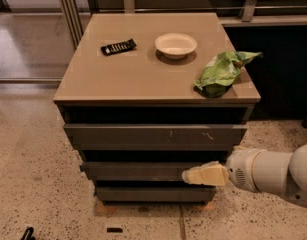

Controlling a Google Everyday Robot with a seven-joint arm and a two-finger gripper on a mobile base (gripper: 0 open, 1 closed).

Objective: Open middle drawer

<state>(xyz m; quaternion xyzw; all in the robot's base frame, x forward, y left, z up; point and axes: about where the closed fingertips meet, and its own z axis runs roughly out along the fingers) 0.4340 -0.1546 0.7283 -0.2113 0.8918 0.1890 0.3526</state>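
Currently the gripper (189,175) sits low at the right side of the cabinet (143,79), level with the middle drawer (135,171); its cream-coloured tip overlaps the right part of that drawer's front, pointing left; actual contact with the front cannot be confirmed from this angle.

Gripper state: cannot tell whether it is open or closed, and nothing is visibly held in it.

The white arm (273,176) enters from the right edge and runs roughly level to the gripper.

Middle drawer: second of three stacked fronts, plain dark grey-brown, no handle; a dark gap lies above it, under the top drawer front (153,134), which carries pale scratch marks toward its right; the bottom drawer front (153,194) lies below and looks narrowest; only the middle drawer's front face shows.

Cabinet top, tan and flat: black wrapped snack bar at the back left, lying at a slight angle; white bowl (176,45) at the back centre, upright; green bag (220,74) near the right edge, crumpled, its twisted end pointing toward the back right; the three are well apart from one another.

Floor (33,184): pale speckled surface around the cabinet base.
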